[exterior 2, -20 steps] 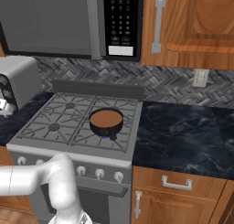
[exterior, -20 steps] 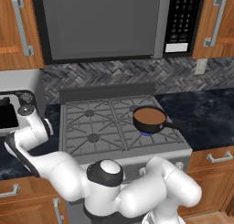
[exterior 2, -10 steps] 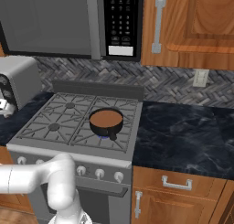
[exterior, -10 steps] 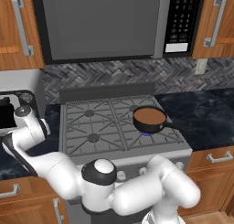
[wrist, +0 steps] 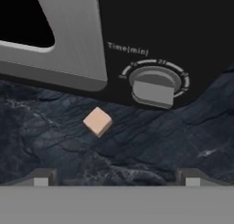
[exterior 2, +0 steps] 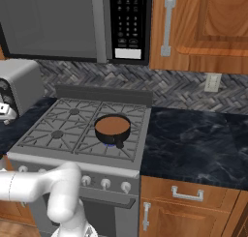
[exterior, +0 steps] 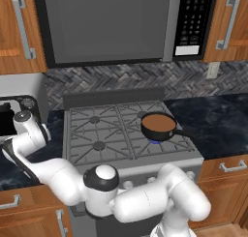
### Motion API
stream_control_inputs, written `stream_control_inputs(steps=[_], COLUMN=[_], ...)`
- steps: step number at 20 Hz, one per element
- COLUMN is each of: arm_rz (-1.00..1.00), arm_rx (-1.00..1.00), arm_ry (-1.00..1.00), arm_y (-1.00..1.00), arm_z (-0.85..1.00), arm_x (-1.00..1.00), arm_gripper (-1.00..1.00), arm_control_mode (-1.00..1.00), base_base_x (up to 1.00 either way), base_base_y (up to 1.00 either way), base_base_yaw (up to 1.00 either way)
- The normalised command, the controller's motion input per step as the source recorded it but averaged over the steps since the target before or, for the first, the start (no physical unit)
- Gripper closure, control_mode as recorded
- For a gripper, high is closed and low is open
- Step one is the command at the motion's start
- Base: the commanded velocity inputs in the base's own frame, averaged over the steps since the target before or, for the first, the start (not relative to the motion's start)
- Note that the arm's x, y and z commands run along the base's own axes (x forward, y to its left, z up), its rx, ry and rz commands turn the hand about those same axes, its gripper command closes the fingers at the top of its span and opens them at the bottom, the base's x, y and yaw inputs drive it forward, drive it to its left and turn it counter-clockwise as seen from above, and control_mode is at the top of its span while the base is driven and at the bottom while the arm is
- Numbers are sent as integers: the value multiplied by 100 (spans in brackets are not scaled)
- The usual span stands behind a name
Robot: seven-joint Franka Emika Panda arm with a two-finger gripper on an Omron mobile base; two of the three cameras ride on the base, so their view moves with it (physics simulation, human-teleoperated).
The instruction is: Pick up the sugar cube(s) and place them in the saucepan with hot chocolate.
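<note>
A light tan sugar cube (wrist: 97,121) lies on the dark marble counter (wrist: 137,145), just in front of a toaster oven. My gripper (wrist: 116,179) hangs over the counter with the cube ahead of it, slightly left of centre between the fingertips (wrist: 43,177), and apart from them. The jaws are open and hold nothing. The arm's wrist (exterior: 26,129) reaches far left of the stove. The saucepan with hot chocolate (exterior: 158,125) sits on the stove's front right burner with brown liquid inside, also seen in the right base view (exterior 2: 112,127).
The toaster oven (wrist: 68,35) with its timer knob (wrist: 155,83) stands close behind the cube; its grey body (exterior 2: 19,83) is left of the stove (exterior: 111,134). A microwave (exterior: 106,23) hangs above. Dark countertop (exterior 2: 193,139) stretches right of the stove.
The arm's elbow has shifted slightly left and the wrist has settled a little lower near the toaster oven. The gripper has stayed open. The saucepan has not moved.
</note>
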Motion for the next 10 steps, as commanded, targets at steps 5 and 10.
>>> stream_control_inputs(steps=[5,10], arm_rz=[0,0], arm_rx=[0,0], arm_ry=[0,0], arm_y=[16,16], arm_z=[-18,-22], arm_x=[19,16], arm_gripper=[-100,-100], arm_control_mode=[-100,-100], base_base_x=[0,0], base_base_y=[0,0], base_base_yaw=[0,0])
